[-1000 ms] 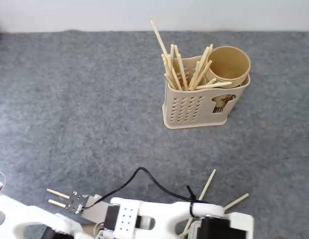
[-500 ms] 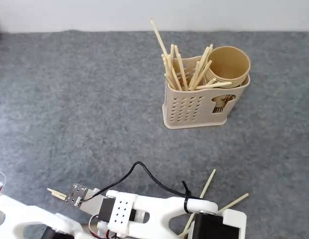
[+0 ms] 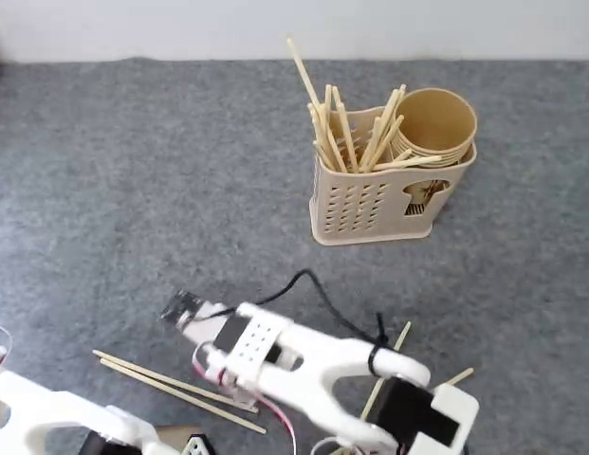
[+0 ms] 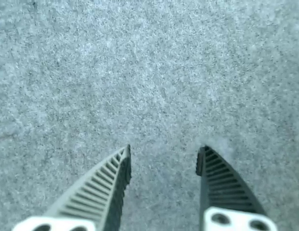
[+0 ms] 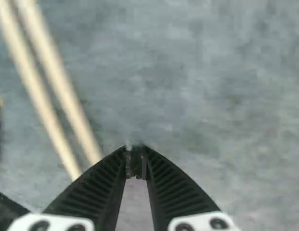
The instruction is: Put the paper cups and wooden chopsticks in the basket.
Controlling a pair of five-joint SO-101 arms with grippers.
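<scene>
A robotics lab or maker's workbench: grey felt matting (image 3: 133, 190) covers the desk (image 3: 522, 303), a plain white wall (image 3: 180, 28) runs along 12 o'clock, and a white plastic robot arm (image 3: 322, 365) trails an exposed black cable (image 3: 303, 275) at 6 o'clock.

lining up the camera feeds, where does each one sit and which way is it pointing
High view: fixed above the table, looking down at the mat, the basket and loose chopsticks; white arms show along the near edge.
Left wrist view: on the left wrist, looking past its open left end effector at mat.
Right wrist view: on the right wrist, looking past its shut right end effector at mat and two chopsticks.
Shared: high and right wrist views both show those chopsticks.
</scene>
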